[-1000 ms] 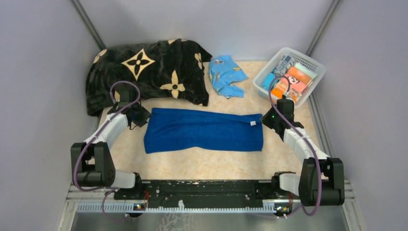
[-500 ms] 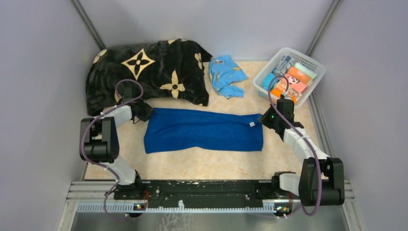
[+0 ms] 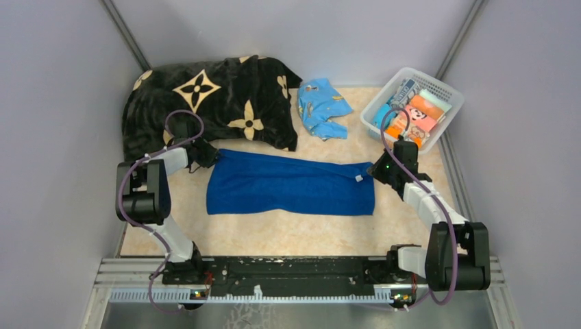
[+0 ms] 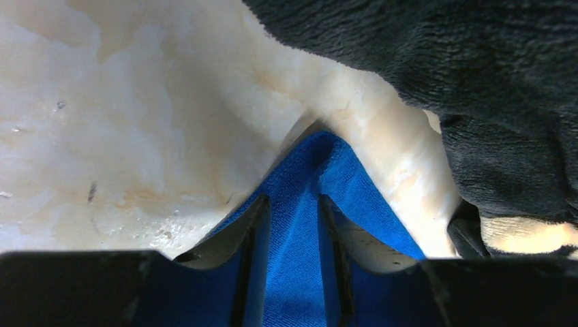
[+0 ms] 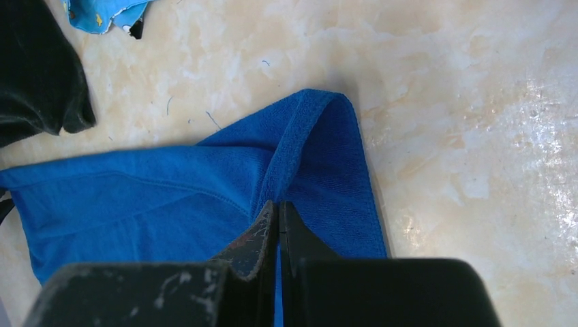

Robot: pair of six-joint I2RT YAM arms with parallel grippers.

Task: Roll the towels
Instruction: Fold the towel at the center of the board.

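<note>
From above, the royal-blue towel [image 3: 291, 186] lies flat across the middle of the surface [image 3: 294, 233], its long axis running left to right between your two arms. The left fingers [image 3: 207, 157] sit at its far left corner, just beside the black blanket [image 3: 205, 103]. The right fingers [image 3: 378, 170] sit at its far right corner. Each arm has its own end, so neither is nearer. The turquoise towel [image 3: 322, 106] lies crumpled well behind.

In the left wrist view, your left fingers [image 4: 253, 259] stand apart astride the corner. Blue cloth fills the gap between them and peaks just beyond the tips, toward the blanket. Whether they bite the cloth cannot be told.

In the right wrist view, your right fingers [image 5: 262, 235] are clenched tip to tip on top of the towel, and its hem runs away from them to the corner. Whether a fold is caught cannot be told. The next move likely turns on both far corners coming toward you together.
</note>
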